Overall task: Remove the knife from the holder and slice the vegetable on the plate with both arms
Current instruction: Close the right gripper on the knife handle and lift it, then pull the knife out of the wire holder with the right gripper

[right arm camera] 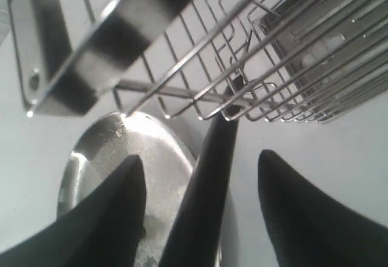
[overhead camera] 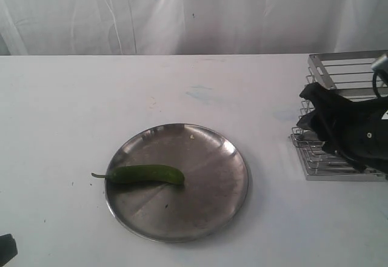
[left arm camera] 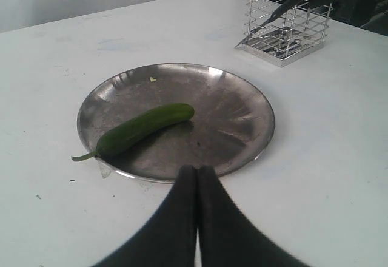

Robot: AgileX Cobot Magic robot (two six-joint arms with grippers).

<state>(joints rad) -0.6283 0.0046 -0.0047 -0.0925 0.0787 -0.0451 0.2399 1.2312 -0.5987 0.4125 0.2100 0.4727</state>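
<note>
The green vegetable (overhead camera: pixel 147 173) lies on the left half of the round steel plate (overhead camera: pixel 212 206), its stem over the rim. At the right stands the wire holder (overhead camera: pixel 339 73), with my right gripper (overhead camera: pixel 306 112) at its side. In the right wrist view the knife (right arm camera: pixel 209 182) runs its black handle out of the holder (right arm camera: pixel 273 54) between the open fingers of my right gripper (right arm camera: pixel 200 170), with a gap on each side. My left gripper (left arm camera: pixel 197 171) is shut and empty, hovering well short of the plate.
The white table (overhead camera: pixel 73 97) runs back to a white curtain (overhead camera: pixel 182 12). A dark corner of the left arm (overhead camera: pixel 6 249) shows at the bottom left. The holder (left arm camera: pixel 285 24) stands beyond the plate in the left wrist view.
</note>
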